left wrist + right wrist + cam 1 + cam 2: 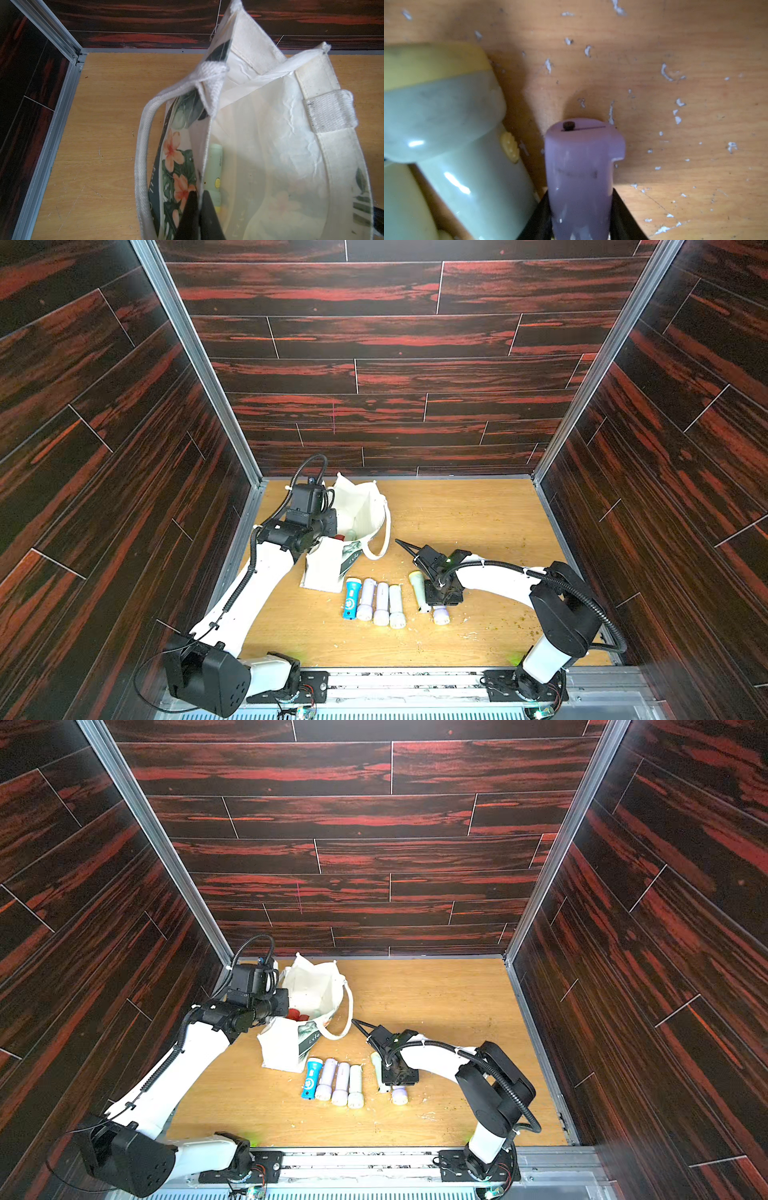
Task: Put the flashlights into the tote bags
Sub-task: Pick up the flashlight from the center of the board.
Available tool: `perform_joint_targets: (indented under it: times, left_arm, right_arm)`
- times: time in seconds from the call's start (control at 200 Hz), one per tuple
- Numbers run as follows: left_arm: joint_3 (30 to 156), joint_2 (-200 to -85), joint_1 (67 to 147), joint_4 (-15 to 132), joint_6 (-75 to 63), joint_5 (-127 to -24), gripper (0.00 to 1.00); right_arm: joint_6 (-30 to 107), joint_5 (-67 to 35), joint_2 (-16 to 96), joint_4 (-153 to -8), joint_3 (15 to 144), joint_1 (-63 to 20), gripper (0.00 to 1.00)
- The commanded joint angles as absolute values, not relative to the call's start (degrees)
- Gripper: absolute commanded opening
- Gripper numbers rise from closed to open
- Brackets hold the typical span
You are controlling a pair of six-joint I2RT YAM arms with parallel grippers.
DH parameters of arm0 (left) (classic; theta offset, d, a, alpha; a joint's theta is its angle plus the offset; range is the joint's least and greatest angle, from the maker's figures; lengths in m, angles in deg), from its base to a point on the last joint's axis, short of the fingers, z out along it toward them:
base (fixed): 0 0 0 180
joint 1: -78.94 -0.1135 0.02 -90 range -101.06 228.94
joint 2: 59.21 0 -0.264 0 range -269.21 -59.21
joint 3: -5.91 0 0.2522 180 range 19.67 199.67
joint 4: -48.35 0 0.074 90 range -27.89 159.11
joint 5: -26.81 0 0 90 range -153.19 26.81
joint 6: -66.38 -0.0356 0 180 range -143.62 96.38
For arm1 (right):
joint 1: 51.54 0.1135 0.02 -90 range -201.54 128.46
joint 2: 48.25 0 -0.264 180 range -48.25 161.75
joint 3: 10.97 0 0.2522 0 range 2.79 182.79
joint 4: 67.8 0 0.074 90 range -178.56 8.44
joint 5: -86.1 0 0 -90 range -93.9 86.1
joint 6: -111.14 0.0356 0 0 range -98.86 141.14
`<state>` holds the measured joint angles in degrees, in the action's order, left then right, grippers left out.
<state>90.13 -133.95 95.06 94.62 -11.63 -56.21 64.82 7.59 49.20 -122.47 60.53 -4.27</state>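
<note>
My right claw (581, 209) is clamped across the barrel of a lilac flashlight (581, 166), one black finger on each side. The flashlight lies flat on the table (478, 522). Its long axis runs from the far side toward the robot's base, with the flared head at the near end. The wrist block hides the grip in both top views, so I judge rather than see that the hold sits toward the tail. A pale green flashlight (456, 149) lies just beside it, close to one finger, and I think a lift could nudge it.

The tote bag (361, 510) sits to the left of this claw and farther back, toward the far left corner. My left claw (199, 214) is pinched tight on the bag's printed wall at the rim, which keeps the mouth open upward. The carry therefore has to go left and away, then over the rim. The right arm is the nearer one for this piece, and the left is busy with the bag. A row of four flashlights (374, 601) lies below the bag, left of the claw.
</note>
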Motion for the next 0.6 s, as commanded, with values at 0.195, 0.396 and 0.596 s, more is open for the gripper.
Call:
perform_joint_targets:
  times: [0.195,0.396,0.596]
  left_arm:
    - [91.55,-135.0,94.84,98.05,-13.43,-59.57,0.0]
    - [94.77,-135.98,94.89,98.76,-12.83,-64.57,0.0]
    - [96.86,-136.25,94.84,98.46,-11.1,-68.58,0.0]
  right_arm:
    - [67.18,12.52,44.67,-129.77,61.25,-3.81,0.29]
    - [68.35,18.05,36.85,-132.97,65.23,-3.72,0.13]
    - [66.24,17.0,29.9,-126.37,67.61,-3.42,0.0]
